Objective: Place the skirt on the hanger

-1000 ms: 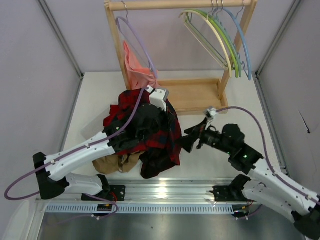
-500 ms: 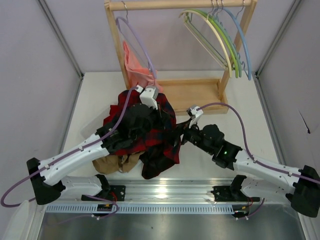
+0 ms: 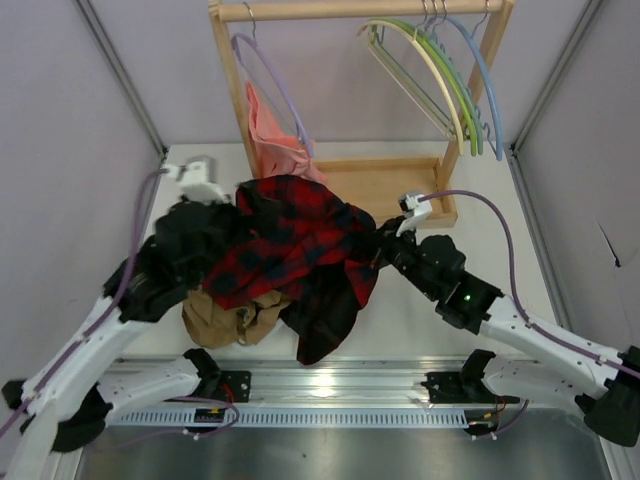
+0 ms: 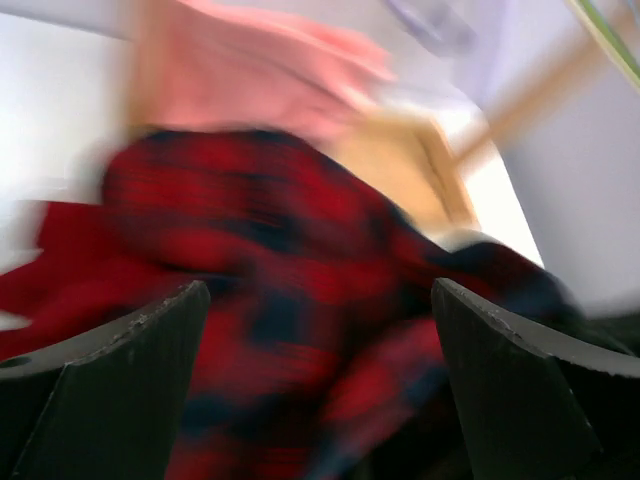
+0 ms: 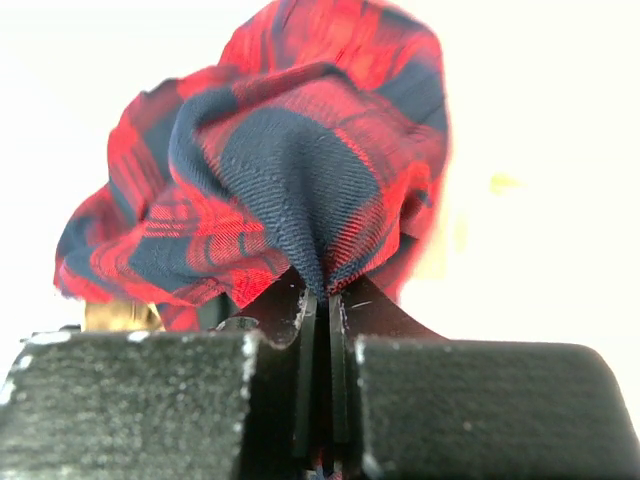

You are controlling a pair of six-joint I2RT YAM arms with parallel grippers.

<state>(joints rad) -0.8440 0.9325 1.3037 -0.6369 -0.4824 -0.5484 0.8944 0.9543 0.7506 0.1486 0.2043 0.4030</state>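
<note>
White tabletop [image 3: 420,320]; skirt [image 4: 300,250] blurred before the gaping left end effector [image 4: 318,290], its fold clamped in the right end effector [image 5: 318,295].

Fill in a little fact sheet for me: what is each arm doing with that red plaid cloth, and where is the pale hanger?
Left pincer: open, holding nothing, facing the skirt
Right pincer: shut on a fold of the skirt
Skirt state: bunched between the two arms, partly covering the tan cloth
Cream hanger: bare, hooked on the top rail of the wooden rack
Skirt on hanger: not yet
</note>
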